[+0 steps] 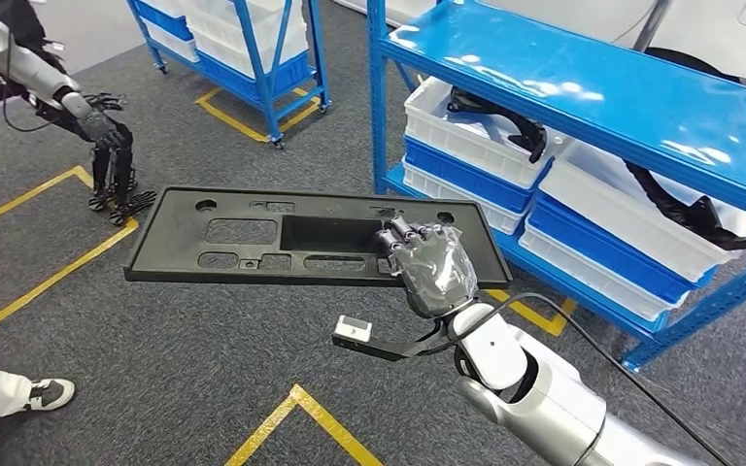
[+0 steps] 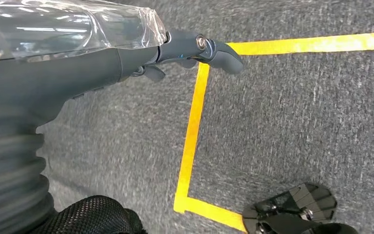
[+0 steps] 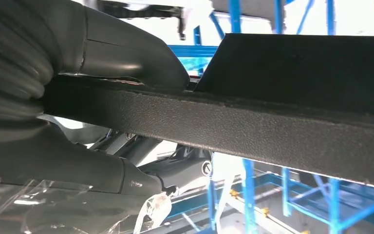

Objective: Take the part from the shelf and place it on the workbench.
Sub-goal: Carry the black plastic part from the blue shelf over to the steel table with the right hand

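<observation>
The part is a long flat black plastic panel (image 1: 282,238) with several cut-outs, held level above the grey carpet. My right hand (image 1: 432,267), wrapped in clear film, grips its near edge towards the panel's right end. In the right wrist view the panel's edge (image 3: 272,131) runs across, with the thumb (image 3: 126,53) on one face and the fingers on the other. My left hand (image 1: 112,155) hangs out of the head view, away from the panel, holding nothing. Its fingers (image 2: 209,48) are stretched out over the floor.
A blue shelf (image 1: 583,87) stands on the right, holding white and blue bins (image 1: 466,146) with black parts in them. A second blue rack (image 1: 253,58) stands at the back. Yellow tape lines (image 1: 49,277) mark the carpet. A person's shoe (image 1: 49,393) is at the lower left.
</observation>
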`<state>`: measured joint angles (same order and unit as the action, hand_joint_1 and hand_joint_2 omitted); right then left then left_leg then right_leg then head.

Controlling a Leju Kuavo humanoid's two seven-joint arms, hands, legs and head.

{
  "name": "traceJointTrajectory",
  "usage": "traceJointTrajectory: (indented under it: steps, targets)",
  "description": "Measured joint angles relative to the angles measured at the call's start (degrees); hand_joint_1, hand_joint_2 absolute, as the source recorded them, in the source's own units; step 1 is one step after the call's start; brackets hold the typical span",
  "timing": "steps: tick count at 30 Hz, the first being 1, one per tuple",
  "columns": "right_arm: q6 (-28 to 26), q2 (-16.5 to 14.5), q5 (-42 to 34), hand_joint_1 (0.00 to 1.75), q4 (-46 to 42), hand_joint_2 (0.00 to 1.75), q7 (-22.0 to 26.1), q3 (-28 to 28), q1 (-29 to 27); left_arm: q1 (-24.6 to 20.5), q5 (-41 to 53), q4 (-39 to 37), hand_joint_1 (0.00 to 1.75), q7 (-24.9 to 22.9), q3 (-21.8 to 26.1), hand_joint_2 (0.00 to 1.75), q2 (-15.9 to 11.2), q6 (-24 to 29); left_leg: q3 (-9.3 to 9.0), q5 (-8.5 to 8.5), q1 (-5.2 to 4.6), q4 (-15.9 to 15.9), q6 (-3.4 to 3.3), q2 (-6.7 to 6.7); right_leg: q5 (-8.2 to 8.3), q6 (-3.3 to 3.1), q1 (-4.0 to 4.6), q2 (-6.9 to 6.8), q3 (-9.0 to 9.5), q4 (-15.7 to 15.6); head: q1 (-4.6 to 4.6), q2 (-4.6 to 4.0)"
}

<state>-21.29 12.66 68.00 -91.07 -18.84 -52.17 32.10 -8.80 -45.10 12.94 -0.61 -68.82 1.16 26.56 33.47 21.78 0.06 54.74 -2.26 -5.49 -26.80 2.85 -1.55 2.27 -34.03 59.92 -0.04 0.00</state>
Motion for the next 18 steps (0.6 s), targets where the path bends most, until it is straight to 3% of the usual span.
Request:
traceJointTrajectory:
  steps: [2,4,6,8,10,11,12,13,15,17,18]
  targets:
    - [0.0,0.01,-0.01,1.75,0.0,1.75,0.0,0.0,-0.02,-0.03,0.07,0.0,0.0,0.0,0.01,1.75,-0.01,0.01,0.5,0.05,0.03,0.34,0.62,-1.05,0.79,-0.37,-0.01,1.22,1.26,-3.05,-0.04,0.0]
    - [0.0,-0.01,-0.02,1.75,-0.01,1.75,-0.01,0.0,0.01,0.07,0.1,0.0,0.0,0.0,0.01,1.75,-0.06,0.03,0.89,-0.06,0.17,0.35,1.19,-1.66,0.9,-1.07,0.2,0.17,1.25,-3.16,-0.06,0.0]
    - [0.0,-0.04,-0.07,1.75,-0.01,1.75,-0.02,0.0,0.14,0.11,0.1,0.0,0.0,0.0,0.01,1.75,-0.16,0.04,1.79,0.99,0.13,2.19,1.84,0.37,1.02,-1.78,0.12,-0.96,1.4,-3.35,-0.21,0.0]
    - [0.01,-0.03,-0.16,1.75,-0.01,1.75,-0.06,0.0,0.2,-0.03,0.1,0.0,0.0,0.0,0.01,1.75,-0.2,0.04,4.82,4.03,0.17,8.57,2.53,3.38,0.94,-2.28,0.11,-2.16,1.56,-3.41,-0.42,0.0]
    - [0.05,-0.02,-0.24,1.75,-0.01,1.75,-0.04,0.0,0.15,-0.09,0.1,0.0,0.0,0.0,0.01,1.75,-0.19,0.04,8.64,6.68,0.47,16.03,3.0,4.3,0.8,-2.49,0.22,-3.45,1.61,-3.4,-0.47,0.0]
    - [0.08,-0.02,-0.28,1.75,-0.01,1.75,0.0,0.0,0.12,-0.06,0.1,0.0,0.0,0.0,0.01,1.75,-0.18,0.03,9.5,6.79,0.55,17.52,3.08,4.41,0.71,-2.49,0.24,-4.09,1.65,-3.4,-0.47,0.0]
    - [0.09,-0.02,-0.31,1.75,-0.01,1.75,0.03,0.0,0.11,-0.03,0.1,0.0,0.0,0.0,0.01,1.75,-0.19,0.03,9.2,5.93,0.59,16.76,3.05,4.53,0.6,-2.45,0.25,-4.71,1.74,-3.4,-0.47,0.0]
    - [0.09,-0.03,-0.33,1.75,-0.01,1.75,0.05,0.0,0.1,-0.02,0.1,0.0,0.0,0.0,0.01,1.75,-0.19,0.02,7.66,4.23,0.56,13.61,2.87,4.88,0.46,-2.35,0.26,-5.33,1.91,-3.4,-0.48,0.0]
    - [0.09,-0.03,-0.38,1.75,-0.01,1.75,0.09,0.0,0.14,-0.03,0.1,-0.01,0.0,-0.02,0.01,1.75,-0.2,0.02,3.3,0.83,0.04,5.08,2.13,7.06,0.1,-1.98,0.42,-6.47,2.34,-3.4,-0.47,-0.01]
    - [0.09,-0.03,-0.43,1.75,-0.01,1.75,0.1,0.0,0.21,0.03,0.1,-0.02,0.0,-0.05,0.01,1.75,-0.2,0.02,1.27,-0.34,-0.63,0.72,1.36,8.47,-0.22,-1.47,0.64,-7.42,2.6,-3.46,-0.46,-0.01]
    - [0.09,-0.05,-0.44,1.75,-0.01,1.75,0.1,0.0,0.25,0.09,0.1,-0.02,0.0,-0.07,0.01,1.75,-0.2,0.02,1.37,-0.24,-0.87,0.53,1.11,8.11,-0.31,-1.2,0.71,-7.9,2.68,-3.57,-0.46,-0.01]
